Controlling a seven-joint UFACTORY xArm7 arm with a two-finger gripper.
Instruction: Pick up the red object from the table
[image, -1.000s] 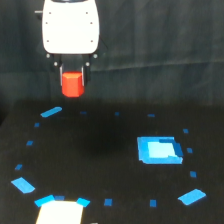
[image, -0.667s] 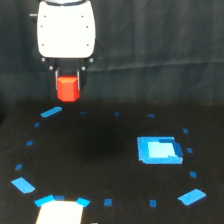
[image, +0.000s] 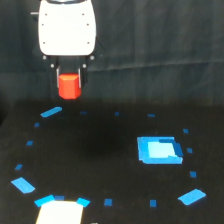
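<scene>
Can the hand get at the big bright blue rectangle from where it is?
Probably yes. The hand hangs above the table, shut on the red block, and nothing stands between it and the bright blue rectangle, toward the exterior view's right.

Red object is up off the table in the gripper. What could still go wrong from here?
1. The red object hangs mostly below the gripper, so the grip may be shallow; a jolt could slip it out.
2. If dropped, it would likely land near the blue tape mark on the table and could roll away.
3. The blurry exterior view hides finger contact, so grip quality is unverified.
</scene>
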